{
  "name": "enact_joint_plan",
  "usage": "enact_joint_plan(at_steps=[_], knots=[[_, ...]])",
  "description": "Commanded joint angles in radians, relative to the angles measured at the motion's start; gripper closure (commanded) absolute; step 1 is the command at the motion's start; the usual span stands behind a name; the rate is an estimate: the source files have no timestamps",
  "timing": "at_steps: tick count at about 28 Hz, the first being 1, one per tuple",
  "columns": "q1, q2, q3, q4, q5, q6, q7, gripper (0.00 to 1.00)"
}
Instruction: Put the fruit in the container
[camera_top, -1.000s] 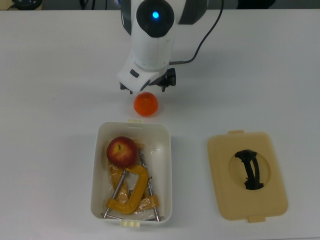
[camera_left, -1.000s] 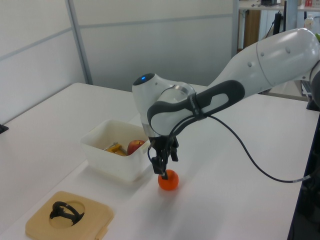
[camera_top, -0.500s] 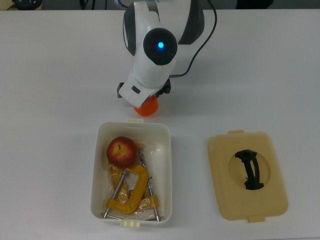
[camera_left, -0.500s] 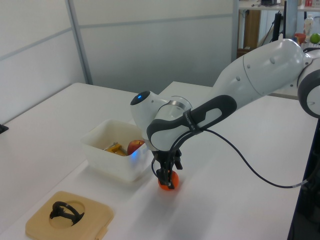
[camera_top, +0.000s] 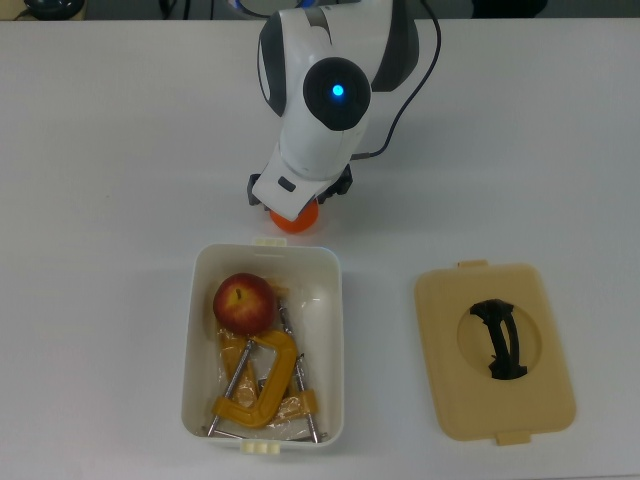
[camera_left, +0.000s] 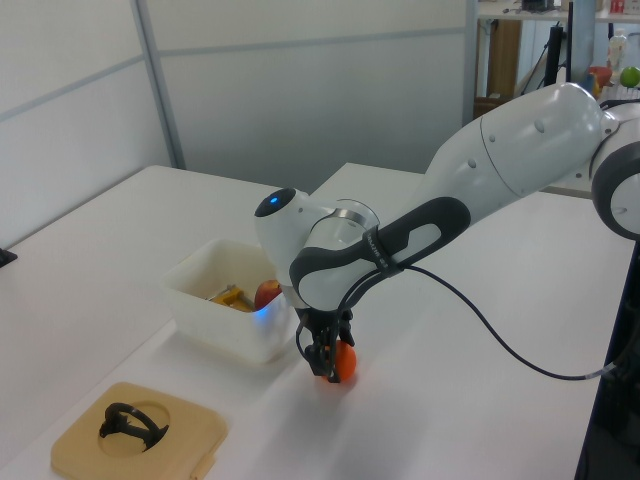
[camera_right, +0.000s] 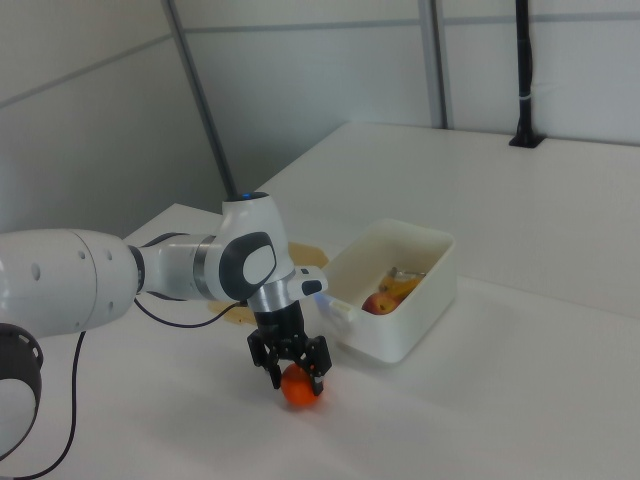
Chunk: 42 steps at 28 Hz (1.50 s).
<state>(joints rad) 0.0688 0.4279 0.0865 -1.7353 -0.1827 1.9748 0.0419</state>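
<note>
The black fingers straddle the tangerine, one on each side of it, spread about to its width; whether they press on it cannot be told. The tangerine, smooth, round and bright orange, sits on the white bench just outside one short end of the container, and in the top view only its lower edge shows under the glossy white arm, which carries a small blue light. The container is a white rectangular plastic tub with rounded corners and a cream latch tab at each short end. Inside it lie one glossy red apple with yellowish patches, near the end closest to the tangerine, and yellow metal C-clamps with silvery screws, heaped so that their number is unclear. Well apart, on the top view's right, one flat tan lid with rounded corners lies on the bench, a black handle set in its round recess. No writing can be read anywhere.
</note>
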Motion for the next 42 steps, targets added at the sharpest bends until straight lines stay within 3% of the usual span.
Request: enact_joint_plan(at_steps=[1, 4, 14, 28, 37, 42], knots=[[0.002, 0.009, 0.003, 0.013, -0.021, 0.015, -0.014, 0.79], [0.002, 0.005, 0.003, 0.013, -0.021, 0.013, -0.016, 1.00], [-0.011, -0.063, -0.002, 0.057, 0.011, -0.013, -0.028, 1.00], [-0.084, -0.052, -0.019, 0.240, 0.155, 0.036, -0.019, 0.99], [-0.089, -0.026, -0.021, 0.240, 0.164, 0.209, 0.032, 0.99], [-0.087, 0.012, -0.021, 0.237, 0.155, 0.302, 0.068, 0.93]])
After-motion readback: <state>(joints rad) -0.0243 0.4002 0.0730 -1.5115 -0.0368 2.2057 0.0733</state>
